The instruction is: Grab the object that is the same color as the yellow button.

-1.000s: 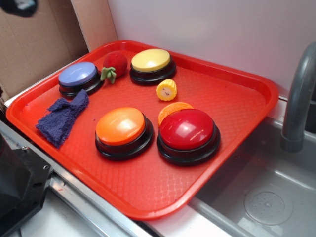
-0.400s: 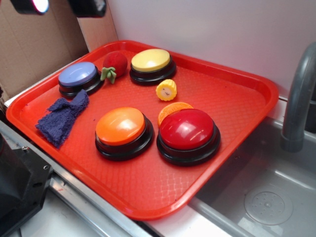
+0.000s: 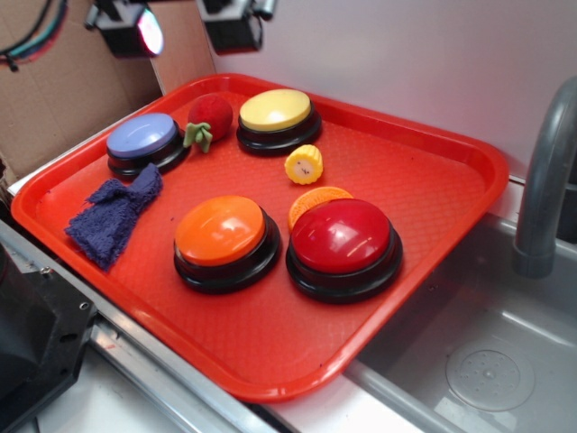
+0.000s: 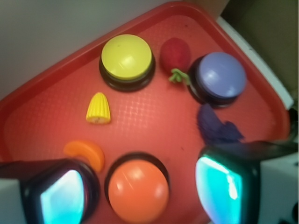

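The little corn piece (image 3: 304, 164) sits loose mid-tray, just near-right of the yellow button (image 3: 276, 110), with the orange slice (image 3: 314, 199) and red button (image 3: 343, 236) nearer the camera. The gripper (image 3: 184, 25) hangs high over the tray's (image 3: 433, 180) far-left corner, fingers spread apart and holding nothing. Both views show the corn's ribbed sides.

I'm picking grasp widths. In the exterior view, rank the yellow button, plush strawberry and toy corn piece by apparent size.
1. Yellow button, clearly largest.
2. Plush strawberry.
3. Toy corn piece, a little smaller than the strawberry, although it lies slightly nearer the camera.
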Controlling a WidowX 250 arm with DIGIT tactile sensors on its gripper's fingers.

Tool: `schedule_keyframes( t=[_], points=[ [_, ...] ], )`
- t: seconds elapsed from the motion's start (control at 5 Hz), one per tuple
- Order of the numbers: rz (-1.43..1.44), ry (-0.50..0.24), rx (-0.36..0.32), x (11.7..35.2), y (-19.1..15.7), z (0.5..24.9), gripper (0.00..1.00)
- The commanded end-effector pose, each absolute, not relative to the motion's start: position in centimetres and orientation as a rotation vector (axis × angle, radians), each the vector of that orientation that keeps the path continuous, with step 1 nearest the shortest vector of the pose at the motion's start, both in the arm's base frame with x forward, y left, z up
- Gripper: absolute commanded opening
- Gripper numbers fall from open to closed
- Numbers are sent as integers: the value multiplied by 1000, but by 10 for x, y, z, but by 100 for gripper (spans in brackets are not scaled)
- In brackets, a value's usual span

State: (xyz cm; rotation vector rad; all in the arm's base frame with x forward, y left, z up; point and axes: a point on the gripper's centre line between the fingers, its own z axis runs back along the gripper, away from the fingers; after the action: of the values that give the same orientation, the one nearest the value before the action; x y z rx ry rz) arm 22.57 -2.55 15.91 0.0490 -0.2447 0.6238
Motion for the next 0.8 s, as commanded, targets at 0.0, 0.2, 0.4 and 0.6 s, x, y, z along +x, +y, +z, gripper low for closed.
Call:
schedule_keyframes(
  t=[0.0, 0.2, 0.4, 0.6],
  points=[
    [695, -323, 24, 269, -14, 117, 100],
    [751, -273, 111, 278, -10, 96, 100],
    [746, -271, 65, 293, -15, 71, 100],
    [723, -257, 92, 301, -19, 58, 100]
  ],
)
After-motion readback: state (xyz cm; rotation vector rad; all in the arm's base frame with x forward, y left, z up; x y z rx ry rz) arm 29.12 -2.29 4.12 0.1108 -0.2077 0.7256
